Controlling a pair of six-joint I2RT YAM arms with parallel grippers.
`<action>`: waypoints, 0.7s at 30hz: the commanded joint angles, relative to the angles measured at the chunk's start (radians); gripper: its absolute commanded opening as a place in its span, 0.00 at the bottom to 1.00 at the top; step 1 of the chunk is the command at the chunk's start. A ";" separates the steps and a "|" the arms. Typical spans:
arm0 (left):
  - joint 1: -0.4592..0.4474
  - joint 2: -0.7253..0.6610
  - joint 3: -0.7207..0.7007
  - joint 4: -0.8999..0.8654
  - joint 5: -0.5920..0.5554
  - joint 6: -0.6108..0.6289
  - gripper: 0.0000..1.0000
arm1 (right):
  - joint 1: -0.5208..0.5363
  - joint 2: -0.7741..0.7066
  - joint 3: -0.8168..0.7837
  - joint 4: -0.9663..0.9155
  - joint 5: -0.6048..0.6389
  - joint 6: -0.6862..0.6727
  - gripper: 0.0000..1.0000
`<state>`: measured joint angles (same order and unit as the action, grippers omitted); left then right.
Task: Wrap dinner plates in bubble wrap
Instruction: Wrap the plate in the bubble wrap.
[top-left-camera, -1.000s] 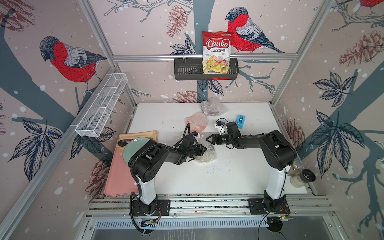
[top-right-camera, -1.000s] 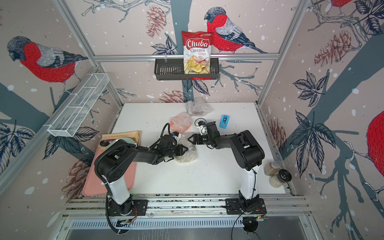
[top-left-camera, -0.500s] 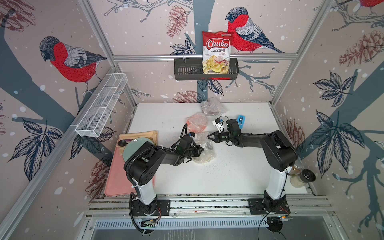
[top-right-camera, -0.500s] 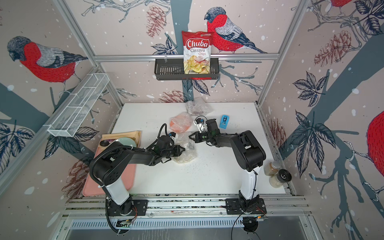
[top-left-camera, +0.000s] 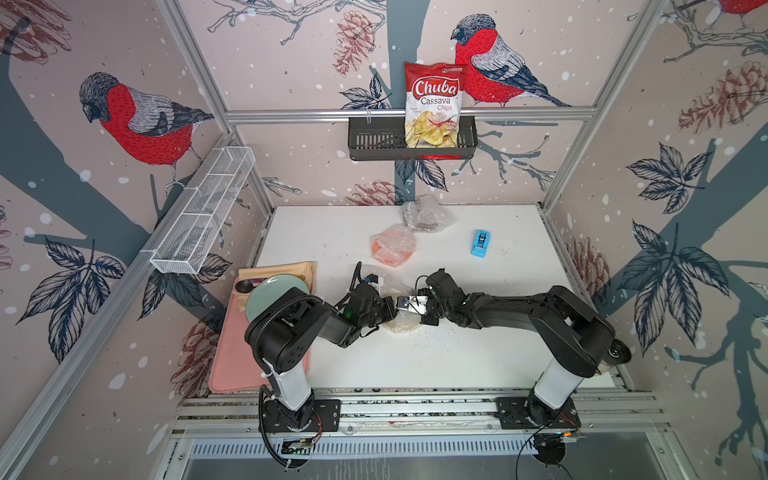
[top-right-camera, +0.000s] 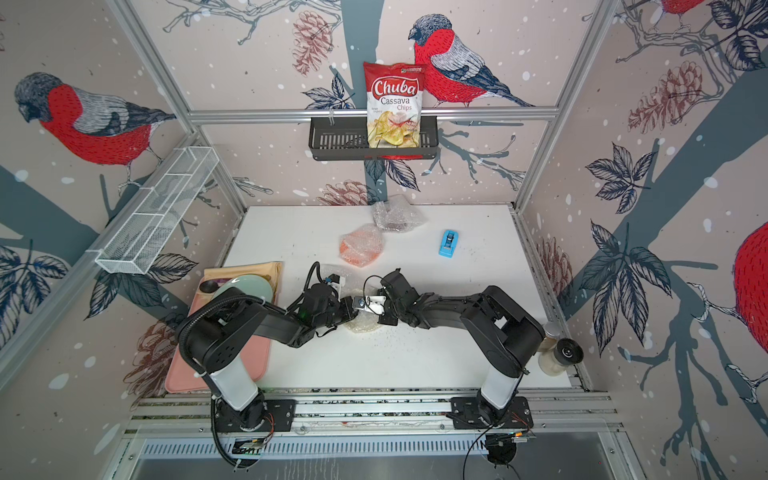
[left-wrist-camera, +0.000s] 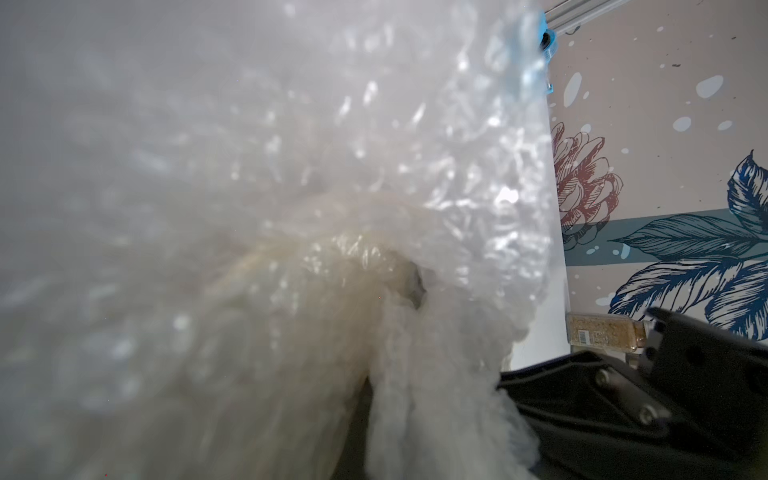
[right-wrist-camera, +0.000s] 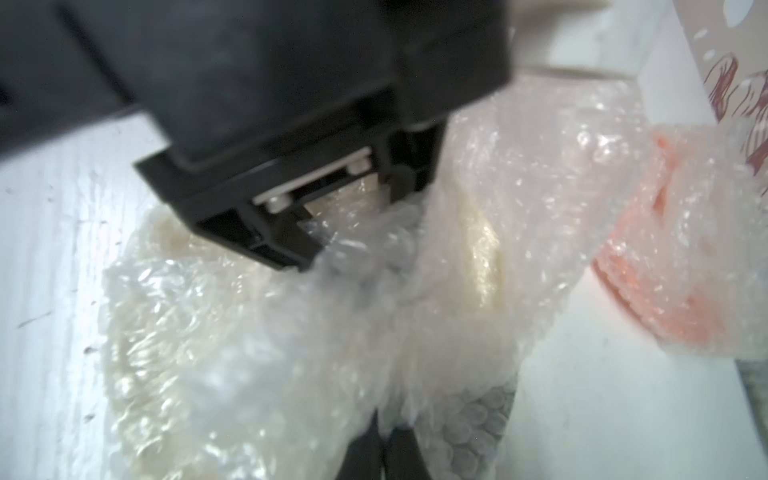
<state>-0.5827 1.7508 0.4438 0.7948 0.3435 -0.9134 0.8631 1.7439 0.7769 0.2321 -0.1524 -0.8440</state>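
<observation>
1. Left wall: a white wire basket (top-left-camera: 203, 208) hangs on the frame.
2. Left edge of the table (top-left-camera: 457, 365): a pink tray (top-left-camera: 232, 357) carries a pale green plate (top-left-camera: 276, 297). The left arm partly covers both.
3. Left tool (top-left-camera: 392, 311): it reaches toward the table's middle. The jaws are closed, pinching a gathered fold of the bubble wrap (right-wrist-camera: 332, 332). In the left wrist view the sheet fills almost the whole picture.
4. Cream plate (right-wrist-camera: 484, 253): it lies near the middle of the table, directly between and under the two tools, inside the bubble wrap. Only a strip of its cream surface shows through the plastic. Whether it lies flat or is tipped cannot be told.
5. Right tool (right-wrist-camera: 380, 446): it meets the left tool from the opposite side. Its jaws are closed on the same bunched bubble wrap, just beside the left tool's grip.
6. Behind the tools: the orange plate (top-left-camera: 392, 245) lies covered in its own bubble sheet. Further back, near the rear wall, a dark plate (top-left-camera: 426, 216) lies bundled likewise. The two bundles are just beside each other.
7. Right of these: a blue tape dispenser (top-left-camera: 481, 243) stands apart on the table.
8. Rear wall: a black shelf (top-left-camera: 374, 143) holds a chips bag (top-left-camera: 433, 106).
9. Right front corner: two jars (top-right-camera: 552, 353) lie behind the right arm.
</observation>
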 joint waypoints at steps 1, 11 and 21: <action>0.011 -0.044 -0.038 -0.170 -0.096 -0.049 0.16 | 0.029 0.042 -0.030 -0.105 0.062 -0.152 0.00; 0.024 -0.233 -0.063 -0.085 -0.121 -0.133 0.89 | 0.044 0.098 -0.051 -0.073 0.133 -0.203 0.00; -0.024 -0.143 0.141 -0.503 -0.213 -0.106 0.97 | 0.080 0.100 -0.061 -0.017 0.182 -0.224 0.00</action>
<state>-0.6003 1.5871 0.5564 0.5060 0.1978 -1.0138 0.9401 1.8301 0.7319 0.4572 -0.0074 -1.0538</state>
